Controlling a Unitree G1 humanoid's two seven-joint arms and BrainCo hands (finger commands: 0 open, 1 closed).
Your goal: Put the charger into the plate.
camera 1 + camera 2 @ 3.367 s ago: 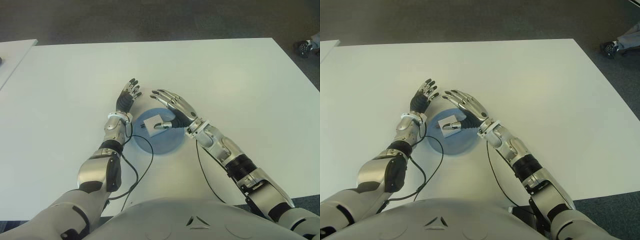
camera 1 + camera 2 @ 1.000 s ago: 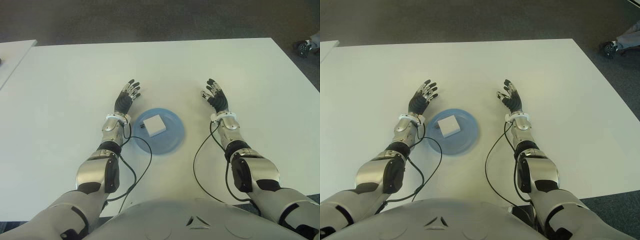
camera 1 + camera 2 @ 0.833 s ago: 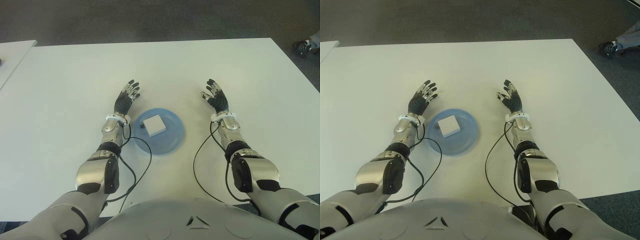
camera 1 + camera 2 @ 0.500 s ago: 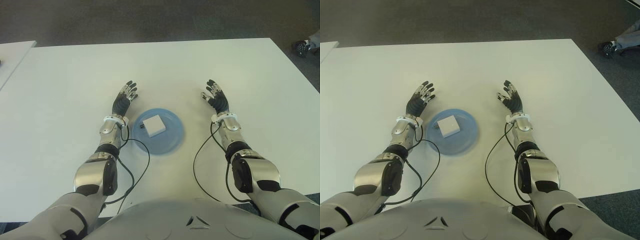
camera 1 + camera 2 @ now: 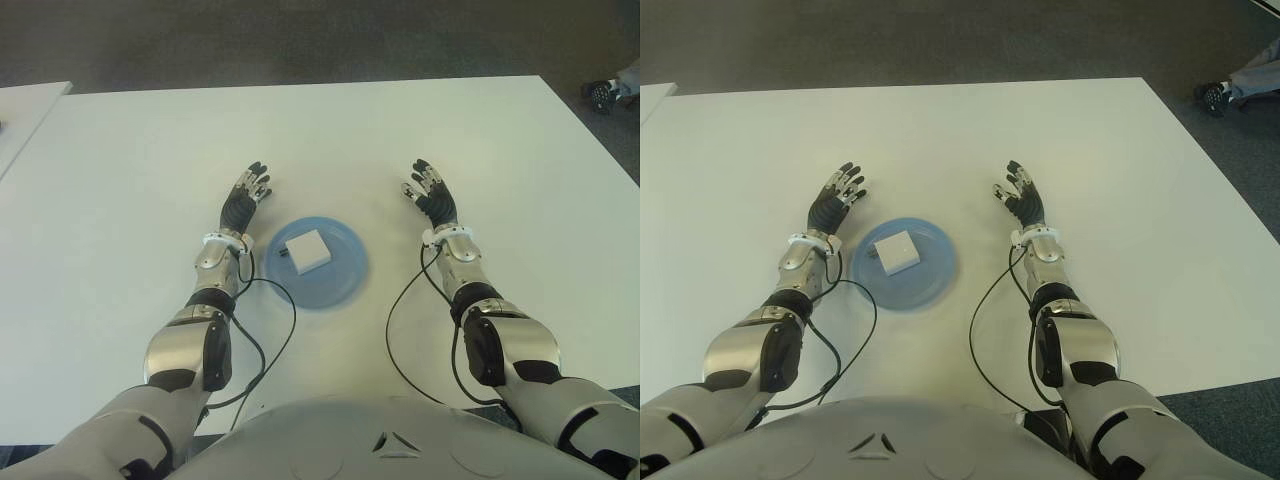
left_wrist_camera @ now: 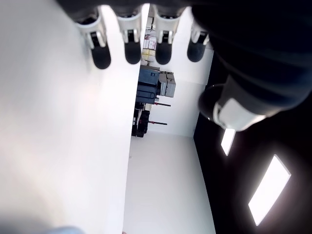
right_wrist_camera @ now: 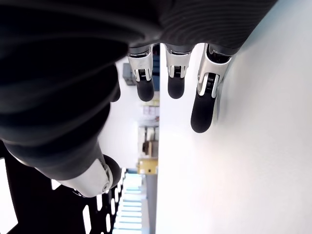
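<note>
A white square charger [image 5: 305,249] lies in the blue plate [image 5: 340,283] near the middle of the white table [image 5: 330,140]. My left hand [image 5: 244,198] shows to the left of the plate, fingers spread and holding nothing. My right hand [image 5: 430,197] shows to the right of the plate, well apart from it, also open and empty. Both wrist views show straight fingers [image 6: 132,48] over bare table, the right fingers [image 7: 175,80] included.
Black cables [image 5: 280,330] trail from both wrists back toward my body, one passing the plate's near left edge. A second white table's corner [image 5: 25,105] shows at the far left. A person's shoe [image 5: 1212,97] is on the floor at the far right.
My left hand has slid a little to the left, away from the plate. The right hand has moved away from the charger to the right, and the charger and the plate have stayed where they were over the last second.
</note>
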